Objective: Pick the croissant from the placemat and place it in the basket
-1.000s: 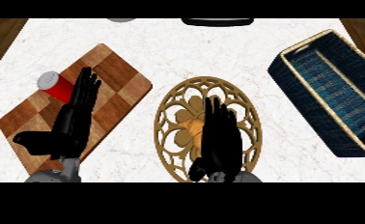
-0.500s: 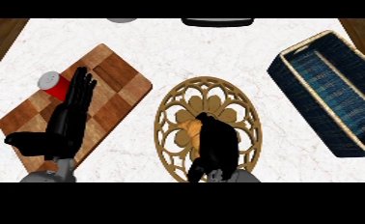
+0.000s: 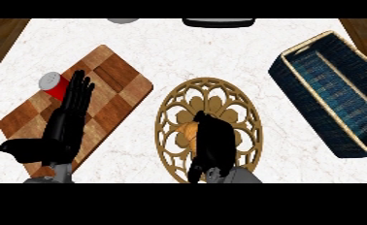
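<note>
— White marbled counter (image 3: 215,54) fills nearly the whole head view, with brown wood showing at its far left and far right corners. What sits on it?

— Biggest is the dark blue woven basket (image 3: 344,136) with a tan rim, lying at an angle along the right edge. Next, a checkered wooden cutting board (image 3: 118,78), tilted, toward the left edge. Then the round gold openwork placemat (image 3: 215,90) near the front edge, about mid-width.

— And the hands?

— The left hand (image 3: 68,117) lies over the cutting board, fingers straight and apart from the thumb, which sticks out toward the left edge; it holds nothing. The right hand (image 3: 213,144) is over the placemat's middle, fingers curled downward.

— Where is the croissant?

— The croissant (image 3: 189,132) is on the placemat, a tan piece of it showing just at the left side of the right hand, the rest hidden beneath. The curled fingers appear to be closed around it.

— Anything smaller?

— A small red can with a grey lid (image 3: 53,82) at the cutting board's left edge, beside the left fingertips. At the counter's far edge, a dark flat object (image 3: 219,23) and a grey round one (image 3: 123,20), both cut off.
</note>
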You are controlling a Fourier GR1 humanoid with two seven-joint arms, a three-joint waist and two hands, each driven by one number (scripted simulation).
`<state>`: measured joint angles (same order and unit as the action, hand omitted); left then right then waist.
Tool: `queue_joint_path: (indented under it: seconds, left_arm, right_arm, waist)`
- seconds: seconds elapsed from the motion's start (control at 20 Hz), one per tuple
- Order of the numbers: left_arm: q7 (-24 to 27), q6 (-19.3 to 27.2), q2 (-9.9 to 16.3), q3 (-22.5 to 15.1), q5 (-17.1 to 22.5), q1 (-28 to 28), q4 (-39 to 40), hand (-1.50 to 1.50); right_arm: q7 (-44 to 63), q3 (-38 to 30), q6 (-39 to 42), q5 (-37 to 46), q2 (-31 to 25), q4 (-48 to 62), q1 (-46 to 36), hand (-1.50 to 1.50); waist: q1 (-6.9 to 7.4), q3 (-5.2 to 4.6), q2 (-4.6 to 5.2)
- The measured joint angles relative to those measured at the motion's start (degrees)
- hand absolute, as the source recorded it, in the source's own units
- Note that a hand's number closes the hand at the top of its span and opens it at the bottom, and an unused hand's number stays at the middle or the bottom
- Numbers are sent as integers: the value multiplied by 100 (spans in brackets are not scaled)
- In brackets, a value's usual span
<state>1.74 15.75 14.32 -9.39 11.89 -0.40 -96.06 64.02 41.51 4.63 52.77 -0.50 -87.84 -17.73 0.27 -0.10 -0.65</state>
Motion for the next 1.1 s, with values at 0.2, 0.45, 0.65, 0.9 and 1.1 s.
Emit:
queue_joint_path:
  seconds: [0.2,0.45,0.65,0.9,1.1]
  left_arm:
    - [-59,-8,-78,20,-66,-109,63,0]
    - [-84,-26,-92,-5,-78,-192,17,0]
    - [-63,-33,-140,-68,-112,-267,39,0]
    - [-41,-61,-224,-183,-163,-366,125,0]
    - [-70,-70,-219,-168,-168,-396,172,0]
  right_arm:
    - [-58,-162,50,27,19,175,-233,150]
    - [13,-1567,-119,128,-48,1064,-834,150]
    - [106,-2500,-346,466,-206,1796,-1473,150]
    - [151,-3287,-835,1105,-217,2528,-2476,150]
    - [148,-3680,-1331,1679,-173,2742,-3199,150]
  waist:
    - [2,4,17]
    - [96,8,121]
    - [225,5,184]
    - [348,7,213]
    - [376,6,192]
